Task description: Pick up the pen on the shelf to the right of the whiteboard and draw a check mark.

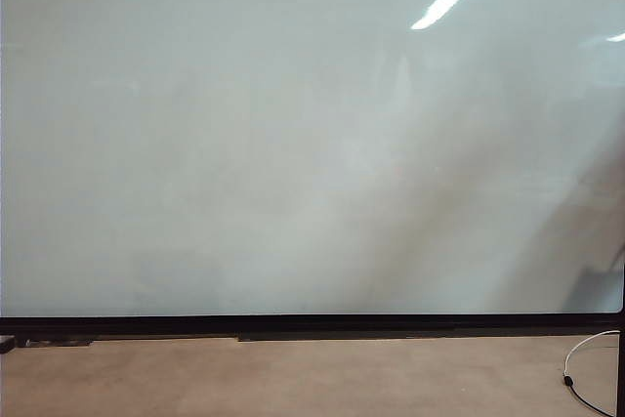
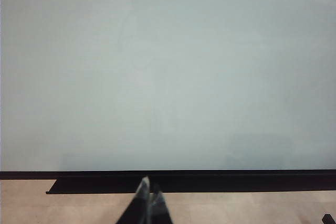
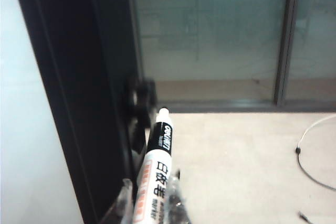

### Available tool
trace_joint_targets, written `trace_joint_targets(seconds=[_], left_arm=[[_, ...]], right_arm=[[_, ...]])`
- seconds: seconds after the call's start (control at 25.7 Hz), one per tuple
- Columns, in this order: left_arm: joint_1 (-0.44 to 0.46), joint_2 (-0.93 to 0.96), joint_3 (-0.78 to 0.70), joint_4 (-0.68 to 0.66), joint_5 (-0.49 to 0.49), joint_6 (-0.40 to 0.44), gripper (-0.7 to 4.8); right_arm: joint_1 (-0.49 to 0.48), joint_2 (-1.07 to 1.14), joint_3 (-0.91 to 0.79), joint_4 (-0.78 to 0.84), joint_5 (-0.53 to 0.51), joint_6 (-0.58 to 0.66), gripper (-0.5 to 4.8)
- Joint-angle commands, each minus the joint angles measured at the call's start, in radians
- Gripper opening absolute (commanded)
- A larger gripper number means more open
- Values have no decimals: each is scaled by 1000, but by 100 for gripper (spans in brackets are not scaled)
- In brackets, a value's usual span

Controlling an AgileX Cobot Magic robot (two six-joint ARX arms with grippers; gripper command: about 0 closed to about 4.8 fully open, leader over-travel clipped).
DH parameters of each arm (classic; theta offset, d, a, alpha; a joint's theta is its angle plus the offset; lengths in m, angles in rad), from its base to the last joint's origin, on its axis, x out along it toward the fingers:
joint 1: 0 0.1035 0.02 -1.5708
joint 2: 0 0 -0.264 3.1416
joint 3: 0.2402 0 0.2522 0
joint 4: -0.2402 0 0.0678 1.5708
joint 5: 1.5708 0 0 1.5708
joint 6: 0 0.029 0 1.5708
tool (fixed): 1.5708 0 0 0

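the whiteboard [image 1: 293,144] fills nearly the whole exterior view, a glossy pale sheet with a black bottom edge [image 1: 312,322] and a bright streak of reflected light near its upper right corner; its face shows no drawn line there. below that black edge lies a tan floor [image 1: 293,378], and a thin white cable [image 1: 586,368] curls on the floor under the board's lower right corner. neither arm shows in the exterior view. in the left wrist view the left tool [image 2: 148,203] hangs low in front of the whiteboard [image 2: 168,72], beneath its black bottom edge, and its two pale-tipped fingers [image 2: 142,188] lie pressed together with nothing between them. in the right wrist view the right tool [image 3: 149,203] sits just beside the dark upright frame [image 3: 79,87] at the whiteboard's right side, with a strip of the pale whiteboard [image 3: 21,129] showing past that frame. its translucent fingers [image 3: 125,195] are clamped on the pen [image 3: 155,174], a slim white marker with dark printed characters on the barrel and a black band near its far end, which points away from the tool along the dark frame toward a blurred black fitting [image 3: 139,98]. beyond the frame stand glass panels [image 3: 210,35], and the white cable [image 3: 310,156] lies on the floor away from the pen.
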State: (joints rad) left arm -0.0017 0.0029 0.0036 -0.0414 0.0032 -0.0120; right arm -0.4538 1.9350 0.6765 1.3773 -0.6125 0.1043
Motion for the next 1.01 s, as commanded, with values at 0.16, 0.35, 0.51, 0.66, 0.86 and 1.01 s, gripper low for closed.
trace_joint_targets(seconds=[0.16, 0.35, 0.51, 0.66, 0.86, 1.01], left_arm=[[0, 0, 3, 13, 0, 4, -4], [0, 0, 3, 13, 0, 4, -4], [0, 0, 3, 13, 0, 4, -4], [0, 0, 3, 13, 0, 4, -5], [0, 0, 3, 13, 0, 4, -5], [0, 0, 3, 13, 0, 4, -4]], right_arm=[[-28, -44, 0, 5, 40, 0, -6], [-49, -64, -14, -5, 113, 0, -6], [-47, -186, -90, -21, 208, -15, -6], [-10, -345, -157, -129, 336, -34, -6], [24, -460, -235, -199, 402, 3, -6], [58, -592, -281, -327, 435, -11, -6]])
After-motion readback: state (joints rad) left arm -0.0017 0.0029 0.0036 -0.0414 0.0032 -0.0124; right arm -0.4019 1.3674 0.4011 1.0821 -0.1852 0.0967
